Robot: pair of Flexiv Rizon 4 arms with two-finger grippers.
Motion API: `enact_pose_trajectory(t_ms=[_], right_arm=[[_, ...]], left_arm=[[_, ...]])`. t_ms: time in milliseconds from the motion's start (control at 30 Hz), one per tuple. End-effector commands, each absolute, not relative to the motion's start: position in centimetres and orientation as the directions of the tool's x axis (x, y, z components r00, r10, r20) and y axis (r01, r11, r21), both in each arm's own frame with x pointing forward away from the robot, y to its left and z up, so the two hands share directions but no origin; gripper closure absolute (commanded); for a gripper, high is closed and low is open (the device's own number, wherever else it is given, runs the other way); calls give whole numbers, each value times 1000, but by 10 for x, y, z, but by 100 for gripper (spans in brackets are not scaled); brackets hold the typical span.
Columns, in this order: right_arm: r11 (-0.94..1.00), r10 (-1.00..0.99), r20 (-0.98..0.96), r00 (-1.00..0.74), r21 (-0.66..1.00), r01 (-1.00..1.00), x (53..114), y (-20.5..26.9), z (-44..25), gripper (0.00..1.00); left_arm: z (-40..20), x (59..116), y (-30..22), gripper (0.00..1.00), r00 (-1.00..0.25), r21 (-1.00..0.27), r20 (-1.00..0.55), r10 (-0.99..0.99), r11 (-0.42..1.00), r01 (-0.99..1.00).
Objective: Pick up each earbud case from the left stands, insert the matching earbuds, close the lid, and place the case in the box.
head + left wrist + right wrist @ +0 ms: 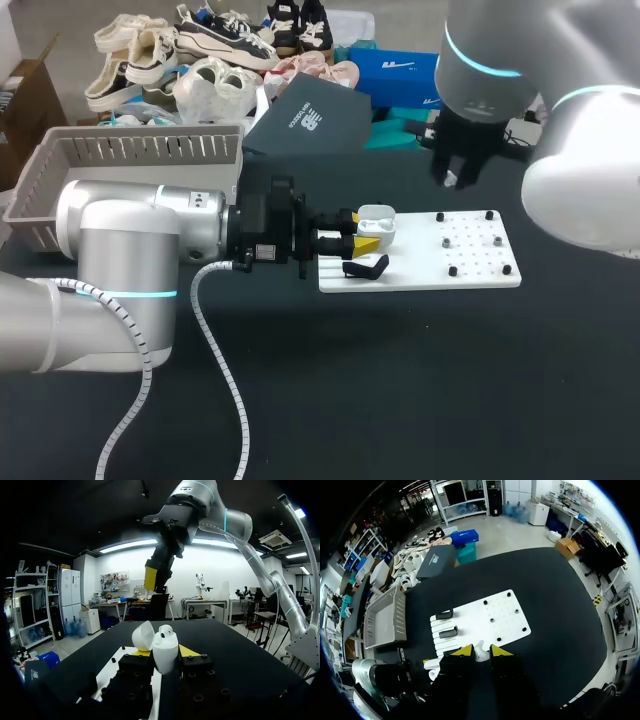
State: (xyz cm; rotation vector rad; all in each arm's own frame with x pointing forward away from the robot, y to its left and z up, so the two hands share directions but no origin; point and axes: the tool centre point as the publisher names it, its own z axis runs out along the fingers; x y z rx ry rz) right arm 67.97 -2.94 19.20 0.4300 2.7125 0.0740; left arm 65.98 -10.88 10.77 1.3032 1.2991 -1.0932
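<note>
The left pincer (165,652) clamps the earbud case (165,656) between its 2 yellow tips. The case is glossy white, rounded and upright, its lid (143,635) swung open beside it. The right pincer (481,651), high above and ahead, stands narrow, pinching 1 small white earbud (480,653).

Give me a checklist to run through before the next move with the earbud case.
1. Case gripped by left claw: ok.
2. Lid open: ok.
3. Right claw lined up over case: not yet.
4. Earbud in right claw: ok.
5. Earbud seated in case: cannot tell.
6. Box on table beside left arm: ok.
</note>
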Motion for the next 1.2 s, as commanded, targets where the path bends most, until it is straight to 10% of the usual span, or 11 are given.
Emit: enact_pose_trajectory(t_ms=[33, 1200], right_arm=[[962, 271, -343, -899, 90, 256, 671, -11, 208, 100], [986, -88, -81, -993, 134, -98, 644, 57, 184, 100]], left_arm=[[108, 659, -109, 100, 33, 37, -990, 137, 32, 999], [108, 659, -109, 100, 33, 37, -990, 137, 32, 999]])
